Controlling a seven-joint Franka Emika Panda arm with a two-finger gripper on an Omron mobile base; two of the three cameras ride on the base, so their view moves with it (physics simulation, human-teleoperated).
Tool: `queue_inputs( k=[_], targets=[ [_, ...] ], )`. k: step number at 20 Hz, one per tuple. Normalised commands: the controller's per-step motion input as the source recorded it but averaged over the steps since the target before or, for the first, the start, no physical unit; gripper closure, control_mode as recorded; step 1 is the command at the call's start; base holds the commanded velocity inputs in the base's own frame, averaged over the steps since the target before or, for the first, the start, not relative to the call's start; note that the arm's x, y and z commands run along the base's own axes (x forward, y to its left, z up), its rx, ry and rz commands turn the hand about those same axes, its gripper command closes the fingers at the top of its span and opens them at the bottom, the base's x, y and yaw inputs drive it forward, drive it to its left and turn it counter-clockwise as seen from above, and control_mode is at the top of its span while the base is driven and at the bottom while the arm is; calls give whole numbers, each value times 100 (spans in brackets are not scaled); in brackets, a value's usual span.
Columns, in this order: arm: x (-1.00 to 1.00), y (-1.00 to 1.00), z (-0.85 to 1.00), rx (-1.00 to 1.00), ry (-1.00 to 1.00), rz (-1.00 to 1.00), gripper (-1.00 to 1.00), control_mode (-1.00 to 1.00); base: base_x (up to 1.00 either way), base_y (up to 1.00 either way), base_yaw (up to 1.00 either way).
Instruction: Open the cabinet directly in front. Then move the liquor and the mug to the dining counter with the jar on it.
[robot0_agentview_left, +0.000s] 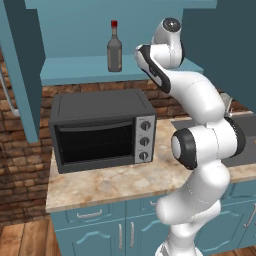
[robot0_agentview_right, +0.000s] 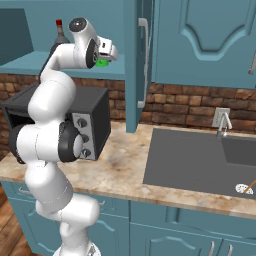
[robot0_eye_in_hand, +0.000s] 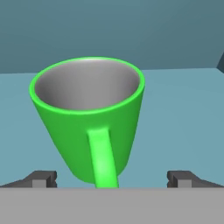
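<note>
The cabinet (robot0_agentview_left: 25, 65) stands open, its teal doors swung aside, so the opening step looks done and the arm is now on the fetching part of the task, going for the mug first.

Seen from the hand, the green mug (robot0_eye_in_hand: 89, 118) stands upright on the teal cabinet shelf (robot0_eye_in_hand: 183, 113), directly ahead of the fingers (robot0_eye_in_hand: 43, 178) and between them, its handle turned toward the hand. The two dark fingertips sit far apart, one on each side of the mug's base, spread as wide as they go. They hold nothing and do not appear to touch the mug; a gap shows on each side between fingertip and mug wall.

From the right base view the hand (robot0_agentview_right: 105, 51) is reaching in over the shelf edge, a sliver of green showing just beneath it. The liquor bottle (robot0_agentview_left: 114, 47) (dark glass, red cap) stands upright on the same shelf, well off to one side of the fingers and untouched. Below the shelf a black toaster oven (robot0_agentview_left: 100, 130) sits on the marbled bench (robot0_agentview_left: 110, 185).

In my judgement the next move calls for easing the hand a little further forward so the fingers straddle the mug body, or its handle, and then closing on it gently. The handle sits in the middle of the gap, so the closing fingers would most likely meet the round wall on both sides.

The dining counter and its jar are somewhere away from here.
</note>
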Motion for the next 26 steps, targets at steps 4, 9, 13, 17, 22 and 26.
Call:
queue_inputs(
  k=[4,9,13,17,22,26],
  targets=[
    [0,0,0,0,0,1,-100,-100,0,0,0],
    [-6,0,0,0,0,0,100,-100,0,0,0],
    [0,0,0,0,0,0,100,-100,0,0,0],
    [0,0,0,0,0,0,100,-100,0,0,0],
    [0,0,0,0,0,0,100,-100,0,0,0],
    [-37,2,9,0,-6,4,100,-100,0,0,0]
  ],
)
